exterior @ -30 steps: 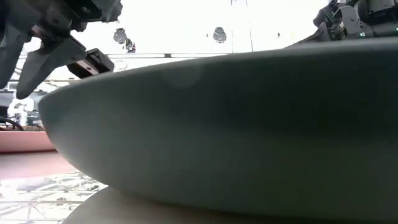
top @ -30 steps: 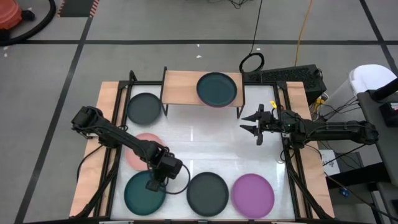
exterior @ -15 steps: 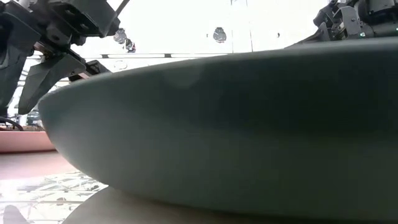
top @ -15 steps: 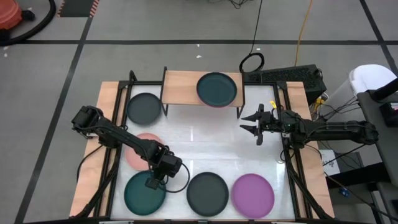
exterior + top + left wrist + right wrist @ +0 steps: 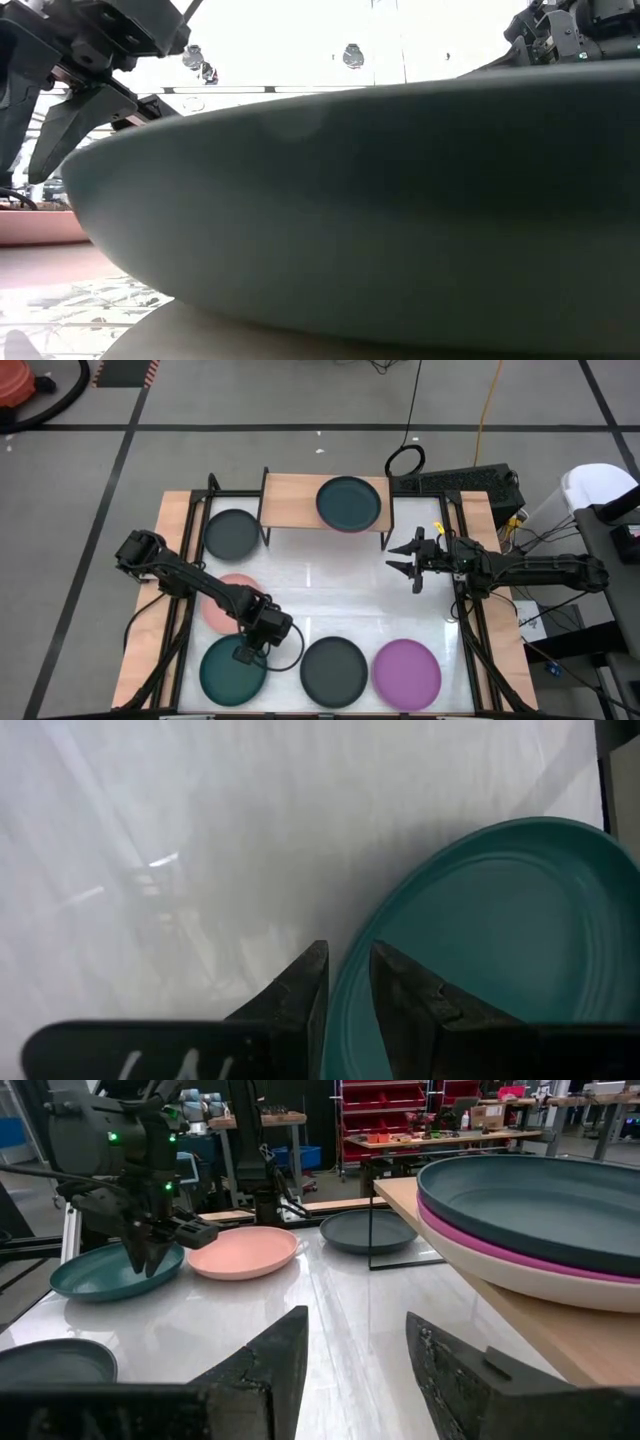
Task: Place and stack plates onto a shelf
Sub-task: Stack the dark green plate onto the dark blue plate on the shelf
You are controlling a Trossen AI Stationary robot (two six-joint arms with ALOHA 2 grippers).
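Observation:
My left gripper point(image 5: 243, 656) points down at the right rim of a dark teal plate point(image 5: 229, 672) near the table's near-left corner and is partly open just above it. My right gripper point(image 5: 393, 559) hovers open just off the right end of the shelf point(image 5: 290, 500). On the shelf's right half sits a stack point(image 5: 520, 1230): a teal plate on top, then magenta, then beige. A salmon plate point(image 5: 222, 603), two charcoal plates point(image 5: 231, 533) point(image 5: 334, 671) and a purple plate point(image 5: 406, 673) lie flat on the table. My left gripper is just above the teal plate's rim point(image 5: 350, 982) on the plate's right side, one finger point(image 5: 300, 1005) outside the rim and one finger point(image 5: 415, 1010) over the dish. The fingers come from above, pointing down. The plate lies on the table.
The shelf's left half is bare wood. The near charcoal plate point(image 5: 380, 200) fills most of the low view. Black frame rails point(image 5: 190, 560) run along the table's left and right sides. Bare white tabletop point(image 5: 340, 595) lies in the middle.
My left gripper has come down a little toward the teal plate's rim and then stayed put. The plates have not moved.

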